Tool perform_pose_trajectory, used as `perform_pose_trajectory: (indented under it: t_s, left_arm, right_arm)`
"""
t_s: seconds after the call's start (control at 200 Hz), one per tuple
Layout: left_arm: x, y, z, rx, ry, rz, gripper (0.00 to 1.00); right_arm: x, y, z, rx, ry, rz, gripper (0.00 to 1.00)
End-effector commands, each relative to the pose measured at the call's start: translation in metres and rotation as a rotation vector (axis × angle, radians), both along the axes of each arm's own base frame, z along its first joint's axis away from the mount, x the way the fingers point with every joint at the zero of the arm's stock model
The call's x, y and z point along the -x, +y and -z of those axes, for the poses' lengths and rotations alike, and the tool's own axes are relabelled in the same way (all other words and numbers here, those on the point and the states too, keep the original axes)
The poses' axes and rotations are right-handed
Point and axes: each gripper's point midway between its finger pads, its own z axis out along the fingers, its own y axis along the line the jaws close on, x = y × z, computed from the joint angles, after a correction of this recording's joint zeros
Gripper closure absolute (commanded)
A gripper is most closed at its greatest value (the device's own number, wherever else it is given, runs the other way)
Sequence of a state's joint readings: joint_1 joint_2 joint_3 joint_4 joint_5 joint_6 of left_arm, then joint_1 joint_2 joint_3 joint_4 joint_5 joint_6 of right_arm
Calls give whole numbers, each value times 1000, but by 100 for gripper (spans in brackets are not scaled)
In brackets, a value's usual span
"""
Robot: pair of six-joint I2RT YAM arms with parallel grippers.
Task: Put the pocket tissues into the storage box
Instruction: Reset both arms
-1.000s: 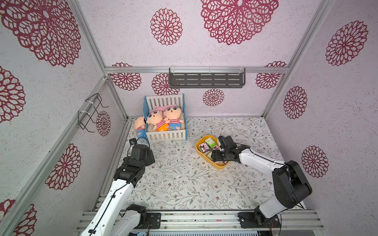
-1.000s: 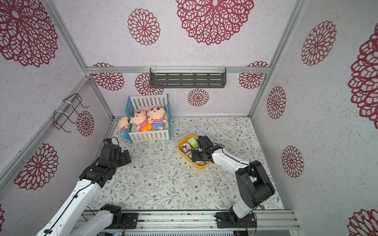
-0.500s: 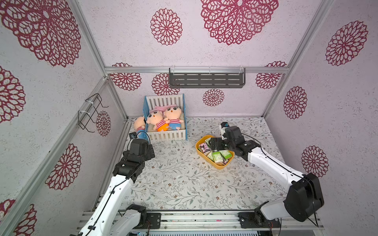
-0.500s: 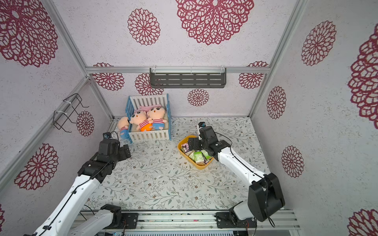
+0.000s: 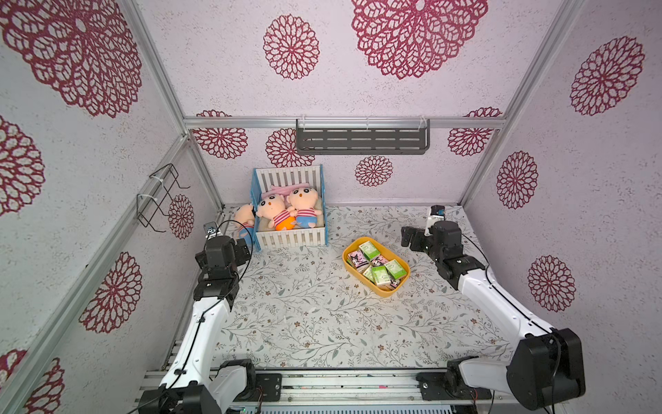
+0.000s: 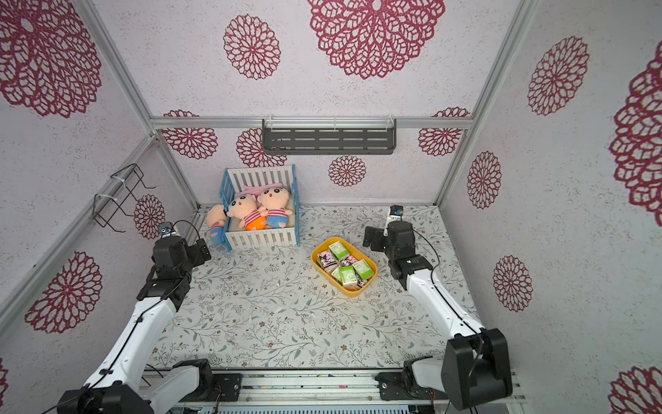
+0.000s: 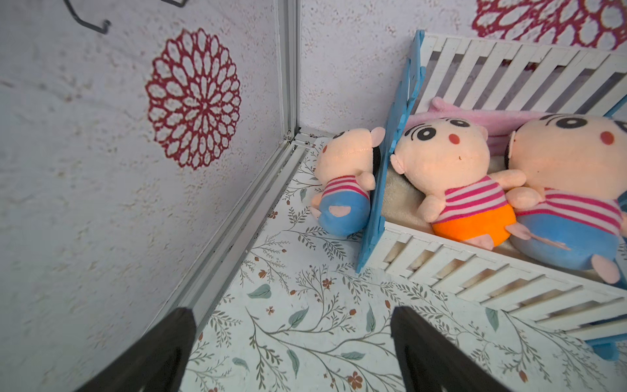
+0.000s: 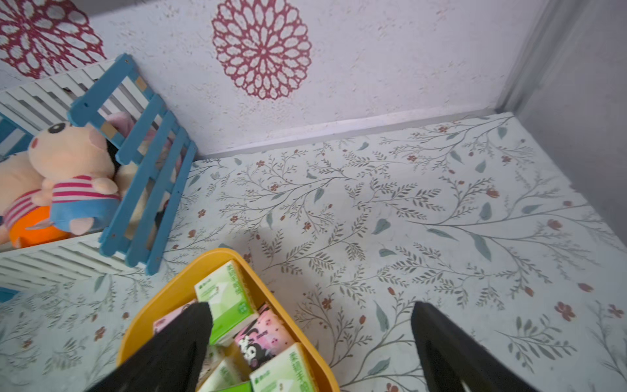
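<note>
The yellow storage box (image 5: 385, 291) (image 6: 353, 292) sits right of the table's middle. Several pocket tissues lie inside it, green-and-white ones (image 5: 369, 250) and pink ones (image 5: 357, 258). My right gripper (image 5: 408, 237) (image 6: 370, 238) hangs open and empty just right of the box, above the table. In the right wrist view its fingers straddle the box rim (image 8: 159, 302), with a green packet (image 8: 225, 298) and a pink packet (image 8: 263, 339) below. My left gripper (image 5: 243, 247) (image 7: 291, 315) is open and empty at the far left, in front of the crate's corner.
A white-slatted, blue-sided crate (image 5: 290, 237) with plush dolls stands at the back. One doll (image 5: 243, 219) lies outside it against its left side. A grey shelf (image 5: 361, 140) hangs on the back wall and a wire rack (image 5: 157, 197) on the left wall.
My right gripper opened wide, rose out of the storage box and drew back to its right. The left arm shifted a little toward the left wall.
</note>
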State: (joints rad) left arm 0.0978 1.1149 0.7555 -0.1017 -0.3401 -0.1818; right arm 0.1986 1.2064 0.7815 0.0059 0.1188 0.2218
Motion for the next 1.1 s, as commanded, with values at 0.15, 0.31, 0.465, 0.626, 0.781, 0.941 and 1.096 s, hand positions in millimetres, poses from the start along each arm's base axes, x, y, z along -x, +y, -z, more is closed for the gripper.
perform_pose_trajectory:
  t_s: [0.15,0.31,0.465,0.626,0.781,0.941,1.096]
  left_arm:
    - [-23,17,27,20,-132,27,3]
    - [-36,16,50,76,-141,40,3]
    - [-35,17,56,84,-183,40,3]
    - [-32,14,71,51,-200,28,3]
    - [-29,7,87,31,-222,44,3]
    - [-19,8,89,0,-271,0,3]
    - [-34,1,96,1,-206,56,3]
  right_arm:
    - [11,-37,-24,134,-243,126,1]
    - [4,-45,-3,158,-231,149,1]
    - [2,-58,7,166,-280,191,1]
    - [6,-66,21,166,-338,221,1]
    - [6,-69,25,181,-377,213,1]
    - [34,-64,37,169,-468,163,1]
    - [51,-56,39,183,-559,117,1]
